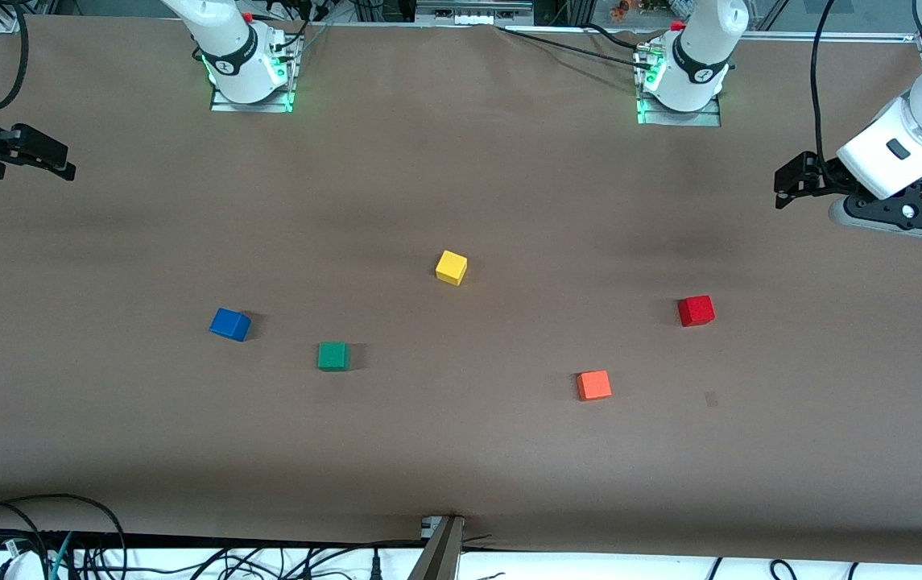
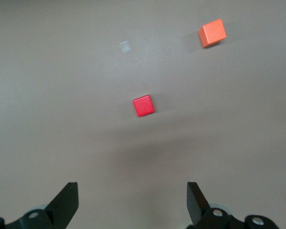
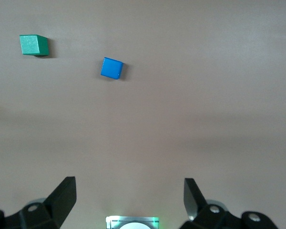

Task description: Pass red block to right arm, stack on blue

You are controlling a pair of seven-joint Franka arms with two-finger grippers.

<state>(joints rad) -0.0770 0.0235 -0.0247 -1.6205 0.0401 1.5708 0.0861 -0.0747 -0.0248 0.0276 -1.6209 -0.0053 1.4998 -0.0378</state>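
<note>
The matte red block (image 1: 696, 311) sits on brown paper-covered table (image 1: 461, 451) toward the left arm's end, the blue cube (image 1: 229, 325) toward the right arm's. Left gripper (image 2: 132, 200) and right gripper (image 3: 129, 196) hang over the table's ends, jaws spread wide, empty.

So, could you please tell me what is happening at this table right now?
Nothing is being handled yet. The small bright red cube sits on the brown table toward the left arm's end, and the small blue cube toward the right arm's end, with yellow, green and orange cubes between. The left pincer and right pincer hover open and empty over their own ends of the table.
</note>
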